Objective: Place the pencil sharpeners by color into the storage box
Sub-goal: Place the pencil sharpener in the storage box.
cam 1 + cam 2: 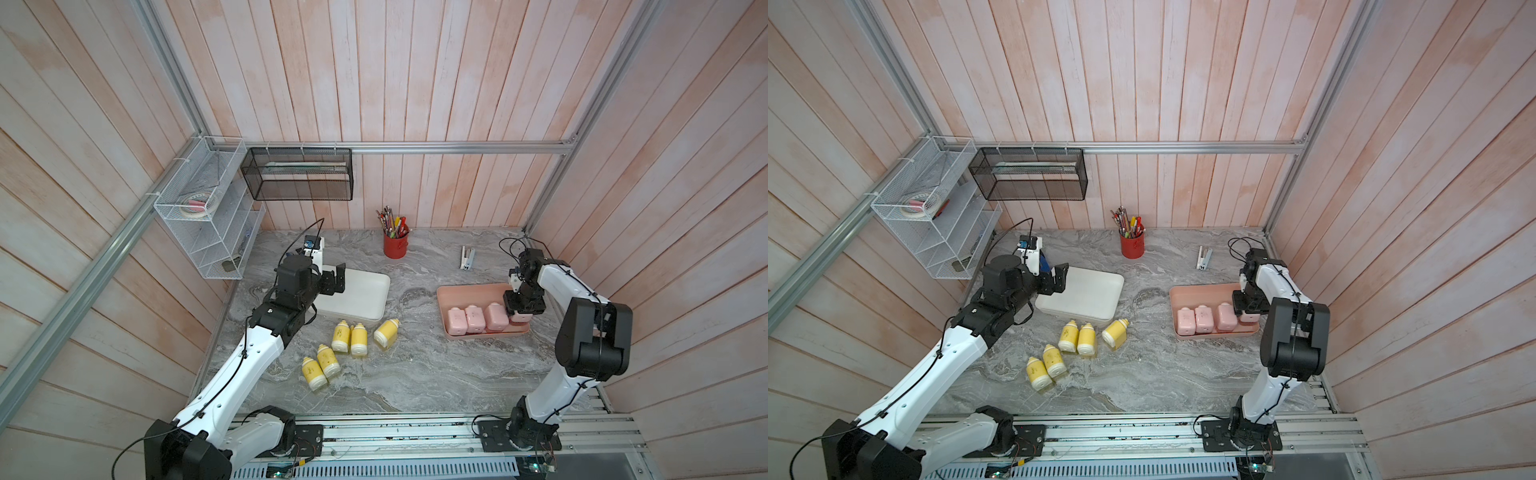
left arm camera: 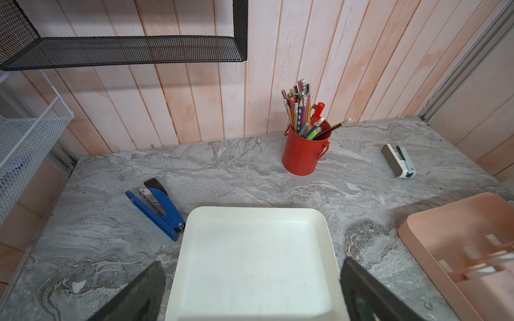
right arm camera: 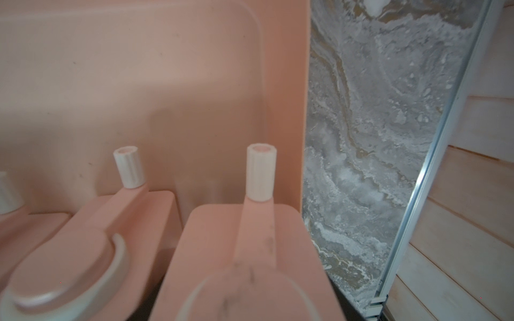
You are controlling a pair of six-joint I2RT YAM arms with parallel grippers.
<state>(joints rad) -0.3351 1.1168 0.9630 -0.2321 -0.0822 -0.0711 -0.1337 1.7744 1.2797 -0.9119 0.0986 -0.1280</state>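
Note:
Several yellow bottle-shaped pencil sharpeners (image 1: 358, 338) (image 1: 1086, 338) lie on the marble table in front of an empty white storage box (image 1: 361, 299) (image 2: 250, 211). My left gripper (image 1: 334, 282) (image 2: 253, 266) hovers open over that box's near-left part and holds nothing. Three pink pencil sharpeners (image 1: 475, 318) (image 1: 1203, 318) stand in a row in the pink storage box (image 1: 469, 295) (image 3: 139, 83). At the right end of that row, inside the box, my right gripper (image 1: 519, 316) (image 3: 250, 291) is shut on one more pink sharpener (image 3: 250, 250). Its white crank handle points away from the camera.
A red pencil cup (image 1: 395, 245) (image 2: 304, 150) stands at the back wall. A blue stapler (image 2: 158, 205) lies left of the white box and a white stapler (image 1: 466, 257) behind the pink one. A white wire shelf (image 1: 208, 208) and a black mesh basket (image 1: 297, 174) hang back left.

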